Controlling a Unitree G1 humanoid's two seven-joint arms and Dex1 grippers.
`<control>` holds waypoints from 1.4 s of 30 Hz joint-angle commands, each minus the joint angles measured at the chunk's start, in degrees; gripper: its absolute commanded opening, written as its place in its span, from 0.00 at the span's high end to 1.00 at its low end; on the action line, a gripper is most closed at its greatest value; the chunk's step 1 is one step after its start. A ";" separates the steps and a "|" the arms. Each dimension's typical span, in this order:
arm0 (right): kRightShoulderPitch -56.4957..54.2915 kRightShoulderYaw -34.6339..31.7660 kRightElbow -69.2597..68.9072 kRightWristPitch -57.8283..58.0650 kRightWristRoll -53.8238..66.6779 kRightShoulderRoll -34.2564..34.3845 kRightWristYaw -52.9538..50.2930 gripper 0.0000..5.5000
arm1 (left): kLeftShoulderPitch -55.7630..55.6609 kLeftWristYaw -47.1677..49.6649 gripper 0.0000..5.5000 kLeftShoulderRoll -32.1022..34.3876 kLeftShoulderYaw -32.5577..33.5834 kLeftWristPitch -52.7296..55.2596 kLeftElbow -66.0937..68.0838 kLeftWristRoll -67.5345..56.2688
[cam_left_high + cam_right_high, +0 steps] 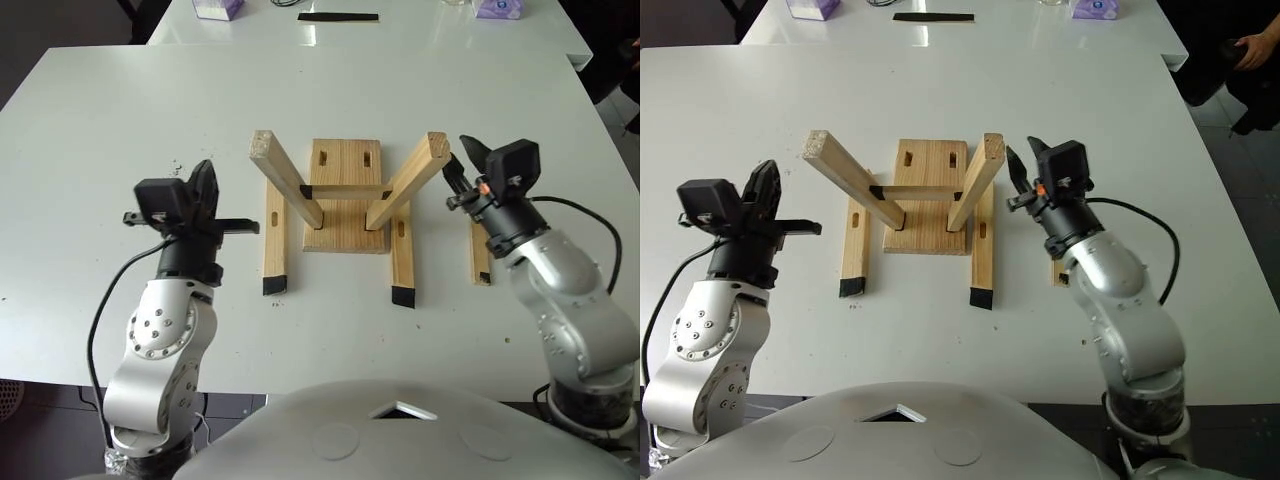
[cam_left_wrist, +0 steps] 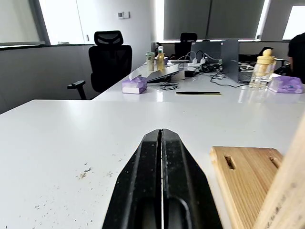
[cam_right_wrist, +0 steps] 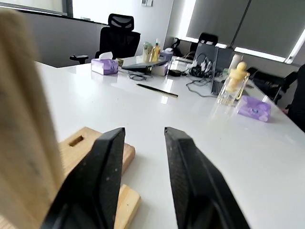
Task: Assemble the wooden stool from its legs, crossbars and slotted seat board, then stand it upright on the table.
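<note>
1. At the left side of the table (image 1: 120, 120), my left gripper (image 1: 206, 168) is clenched on nothing, its fingers pressed flat together. It is well apart from the woodwork, which all lies to its right.
2. Left of centre, a loose left leg (image 1: 275, 235) lies flat just beside the seat board. Its long axis runs near to far, with the black foot at the near end.
3. At centre, the slotted seat board (image 1: 345, 158) lies flat on the table, pale wood with open slots at its far edge. A left standing leg (image 1: 285, 180) and a right standing leg (image 1: 408, 180) rise from it, splaying outward toward their tops and joined by one crossbar (image 1: 347, 190).
4. Right of the board, a loose right leg (image 1: 402, 255) lies flat with the same near-to-far axis and its black foot near.
5. Further right, my right gripper (image 1: 487, 152) is released and empty, its fingers spread. It hovers just beside the top of the right standing leg, which lies to its left. I judge this arm the nearer one for any work on the half-built frame.
6. At far right, another wooden piece (image 1: 481, 262) lies flat, partly hidden under the right arm. I cannot tell whether it is a leg or a crossbar.
</note>
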 commanded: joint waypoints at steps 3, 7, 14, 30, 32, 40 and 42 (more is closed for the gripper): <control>-1.43 7.99 -4.21 7.49 -7.45 8.05 -9.74 0.92 | -5.66 -0.25 1.00 -1.75 -7.22 6.09 -1.93 1.50; -4.07 14.95 -3.72 8.18 -9.89 10.22 -9.56 1.00 | -6.94 -0.40 1.00 -2.85 -11.61 7.26 -1.45 3.41; -4.09 13.86 -1.71 8.58 -14.10 11.21 -9.72 1.00 | -5.87 0.47 1.00 -5.09 -9.73 6.76 -0.68 7.77; -6.89 24.42 -8.48 19.08 -12.52 15.15 -4.76 1.00 | -12.39 -10.62 1.00 -8.34 -21.24 11.28 0.76 6.76; -5.91 24.53 -8.15 20.11 -12.74 13.61 -3.86 1.00 | -13.45 -10.61 1.00 -10.48 -26.10 12.17 1.67 6.35; -5.57 22.48 -5.03 19.39 -15.03 10.19 -0.91 1.00 | -7.01 -7.75 1.00 -9.44 -26.45 13.17 -2.97 9.06; -4.87 20.50 -3.07 17.45 -14.63 8.92 0.59 1.00 | -5.34 -6.82 1.00 -8.71 -25.80 12.72 -4.39 10.14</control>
